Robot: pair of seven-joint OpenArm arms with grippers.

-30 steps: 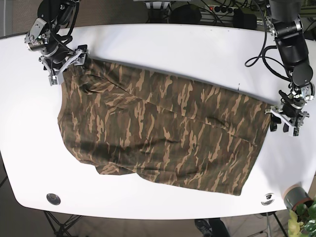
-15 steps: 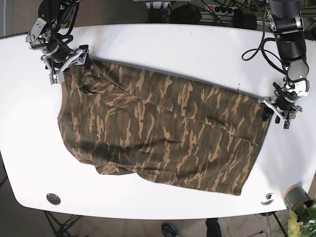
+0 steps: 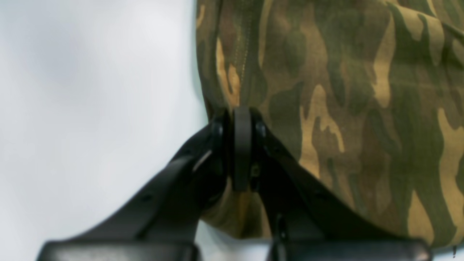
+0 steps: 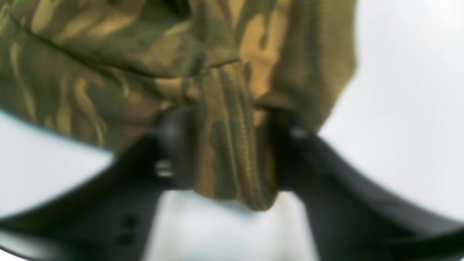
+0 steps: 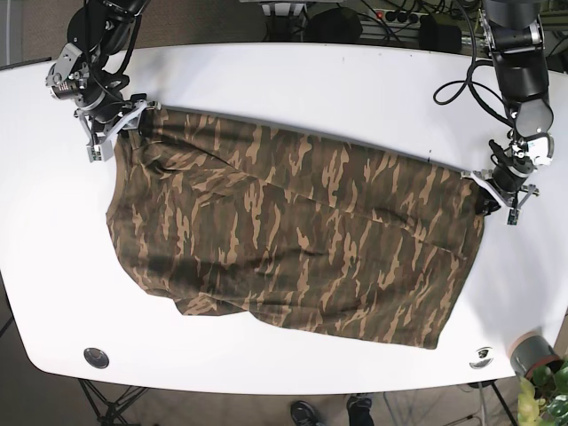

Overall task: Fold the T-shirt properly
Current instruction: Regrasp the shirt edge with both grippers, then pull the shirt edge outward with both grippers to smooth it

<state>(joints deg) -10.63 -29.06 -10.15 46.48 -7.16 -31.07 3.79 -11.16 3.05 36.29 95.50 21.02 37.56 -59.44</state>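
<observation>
A camouflage T-shirt (image 5: 293, 240) lies spread across the white table (image 5: 311, 80), wrinkled along its lower edge. At the shirt's right edge, my left gripper (image 5: 493, 193) is shut on the hem. The left wrist view shows the two black fingers pressed together at the left gripper's tip (image 3: 241, 145), with T-shirt fabric (image 3: 344, 90) caught in them. At the top left corner, my right gripper (image 5: 120, 131) is closing on the cloth. In the right wrist view, which is blurred, a bunched fold of the T-shirt (image 4: 224, 108) fills the right gripper (image 4: 228, 152).
Round metal fittings sit near the front edge at the left (image 5: 96, 357) and the right (image 5: 481, 357). A potted plant (image 5: 537, 359) stands off the front right corner. Cables (image 5: 390, 16) hang behind the table's far edge.
The left gripper moved down and inward from beside the shirt onto its right hem. The right gripper shifted slightly down and left, closing on the top left corner.
</observation>
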